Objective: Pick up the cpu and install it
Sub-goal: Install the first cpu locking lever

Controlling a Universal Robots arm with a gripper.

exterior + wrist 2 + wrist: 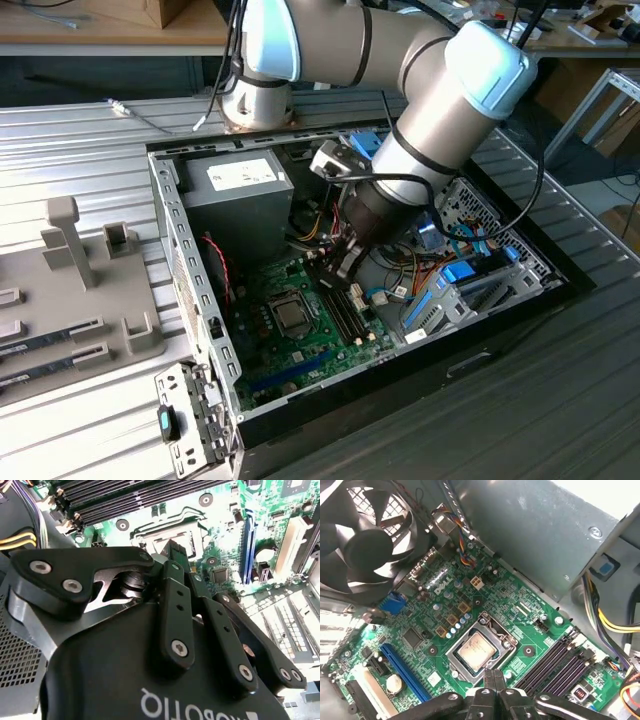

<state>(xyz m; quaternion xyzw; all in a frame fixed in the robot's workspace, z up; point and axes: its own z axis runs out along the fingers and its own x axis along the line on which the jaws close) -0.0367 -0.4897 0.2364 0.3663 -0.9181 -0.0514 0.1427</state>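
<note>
The cpu (pixel 476 650), a small square chip with a silvery top, lies flat inside the metal socket frame (pixel 506 641) on the green motherboard (pixel 520 605). In the exterior view the cpu (pixel 291 315) sits mid-board inside the open computer case. My gripper (pixel 494 677) hovers above the board just beside the socket, on the memory-slot side. Its two fingertips are pressed together with nothing between them. In the second wrist view the gripper (pixel 173 550) covers most of the socket frame (pixel 165 527). In the exterior view the gripper (pixel 343 272) hangs over the memory slots.
A grey power supply box (pixel 235 190) stands at the back of the case. A black fan (pixel 365 540) and bundles of coloured cables (pixel 455 270) border the board. Black memory slots (pixel 560 665) run beside the socket. A grey fixture tray (pixel 80 290) lies at the exterior view's left.
</note>
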